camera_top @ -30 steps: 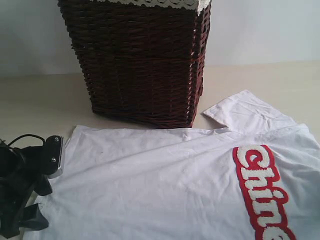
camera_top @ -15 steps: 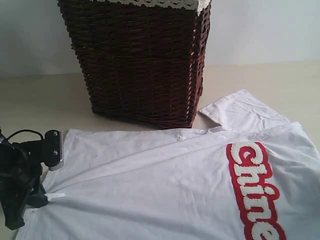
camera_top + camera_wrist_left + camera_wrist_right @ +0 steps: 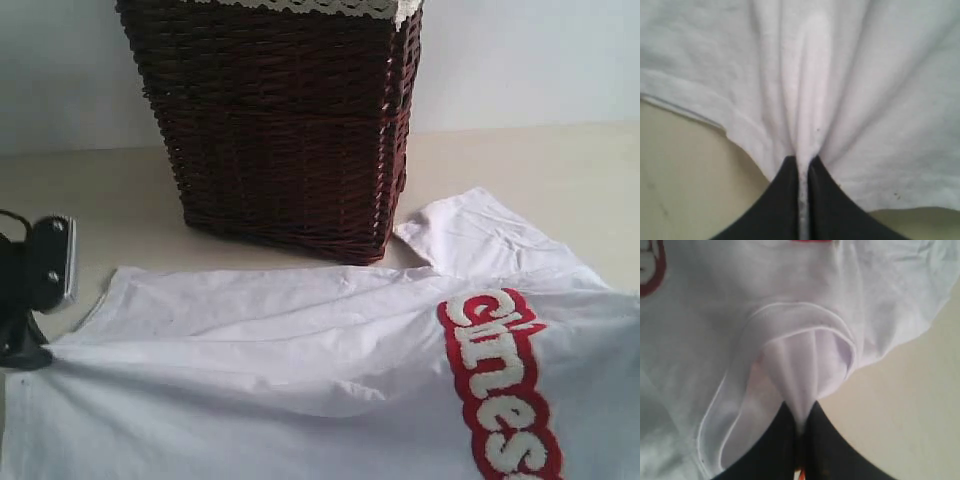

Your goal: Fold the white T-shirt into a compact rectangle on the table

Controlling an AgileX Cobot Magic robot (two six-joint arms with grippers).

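Note:
The white T-shirt [image 3: 290, 370] lies spread over the front of the table [image 3: 520, 165], its red-edged lettering [image 3: 495, 385] at the right and one sleeve [image 3: 480, 240] pointing back. My left gripper [image 3: 30, 350] sits at the shirt's left edge, shut on a pinch of cloth that rises in folds; its wrist view shows fabric [image 3: 810, 100] squeezed between the black fingers [image 3: 785, 200]. My right gripper [image 3: 801, 427] is outside the exterior view; it is shut on the collar fabric [image 3: 800, 365], with an orange tag just showing between the fingers.
A tall dark wicker basket [image 3: 285, 120] with white lace trim stands at the back, close behind the shirt's far edge. A pale wall rises beyond the table. Bare tabletop shows at the far right and far left.
The left gripper has pulled leftward and up with the shirt's edge. The shirt has slid left and bunched into folds; the lettering has shifted left and now wrinkles.

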